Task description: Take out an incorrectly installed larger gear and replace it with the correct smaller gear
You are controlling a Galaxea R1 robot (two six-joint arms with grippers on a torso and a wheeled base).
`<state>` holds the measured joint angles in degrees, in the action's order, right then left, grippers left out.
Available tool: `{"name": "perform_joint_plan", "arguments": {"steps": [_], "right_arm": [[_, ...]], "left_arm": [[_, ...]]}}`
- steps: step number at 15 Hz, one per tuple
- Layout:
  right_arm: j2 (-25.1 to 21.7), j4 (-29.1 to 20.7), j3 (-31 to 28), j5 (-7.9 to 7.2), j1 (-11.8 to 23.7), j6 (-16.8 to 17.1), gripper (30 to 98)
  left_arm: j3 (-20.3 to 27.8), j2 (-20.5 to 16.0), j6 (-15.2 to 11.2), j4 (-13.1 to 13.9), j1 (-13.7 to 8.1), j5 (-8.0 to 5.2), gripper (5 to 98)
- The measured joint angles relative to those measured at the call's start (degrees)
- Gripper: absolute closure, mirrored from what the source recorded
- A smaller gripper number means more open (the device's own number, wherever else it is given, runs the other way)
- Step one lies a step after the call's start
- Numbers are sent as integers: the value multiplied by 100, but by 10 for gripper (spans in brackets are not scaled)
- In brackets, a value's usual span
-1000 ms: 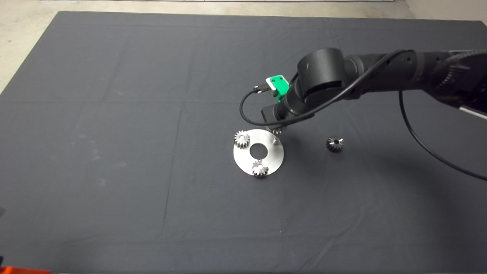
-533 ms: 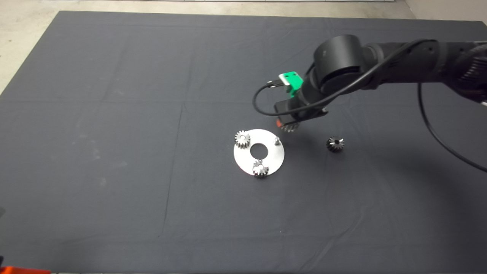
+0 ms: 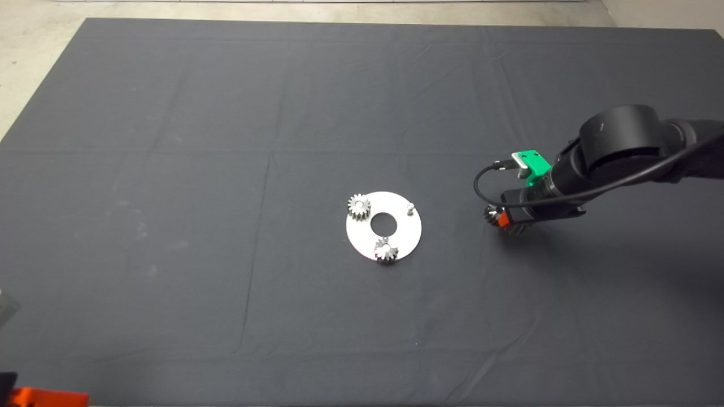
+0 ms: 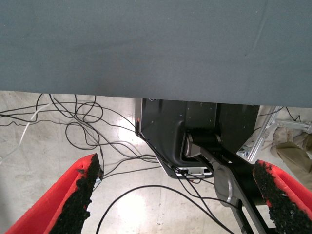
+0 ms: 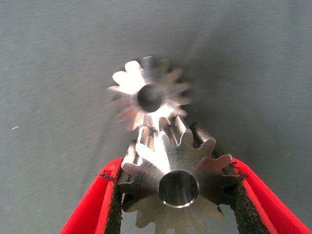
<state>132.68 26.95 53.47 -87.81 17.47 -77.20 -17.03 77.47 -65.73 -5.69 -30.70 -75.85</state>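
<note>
My right gripper [image 3: 509,221] is shut on the larger gear [image 5: 178,187], a wide steel gear with coarse teeth, held between the red fingers [image 5: 92,214]. It hangs right beside and partly over the smaller gear [image 5: 148,95], which lies on the mat; in the head view the smaller gear [image 3: 490,215] shows at the gripper's left edge. The round silver plate [image 3: 408,234] lies to the left with a bare pin [image 3: 410,208]. My left gripper [image 3: 34,398] is parked at the lower left edge, and its wrist view shows it open [image 4: 175,195].
Two brighter silver small gears [image 3: 358,207] [image 3: 386,249] sit on the plate around its centre hole [image 3: 384,224]. The left wrist view shows the mat's edge, floor cables [image 4: 83,126] and the robot's black base [image 4: 195,131].
My right gripper has carried the larger gear away from the plate's pin, rightward and down to the smaller gear on the mat. The plate and its two silver gears have stayed put.
</note>
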Motion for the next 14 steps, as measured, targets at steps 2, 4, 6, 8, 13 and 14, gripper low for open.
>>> {"name": "perform_joint_plan", "arguments": {"steps": [2, 4, 6, 8, 13, 14], "right_arm": [[-55, 0, -93, 38, -22, 0, 810], [-93, 0, -184, 14, -55, -2, 812], [-84, -1, -370, -3, -77, -51, 812], [26, -15, -574, -11, -80, -185, 812], [273, -94, -905, 40, -80, -438, 809], [271, -100, -907, 21, -80, -468, 809]], "left_arm": [[0, -2, 0, 0, 0, -1, 242], [0, 0, 0, 0, 0, 2, 242], [0, 0, 0, 0, 0, 2, 242], [0, 0, 0, -1, 0, 4, 242], [0, -2, 0, 0, 0, 6, 242], [0, 0, 0, 0, 0, 11, 242]]}}
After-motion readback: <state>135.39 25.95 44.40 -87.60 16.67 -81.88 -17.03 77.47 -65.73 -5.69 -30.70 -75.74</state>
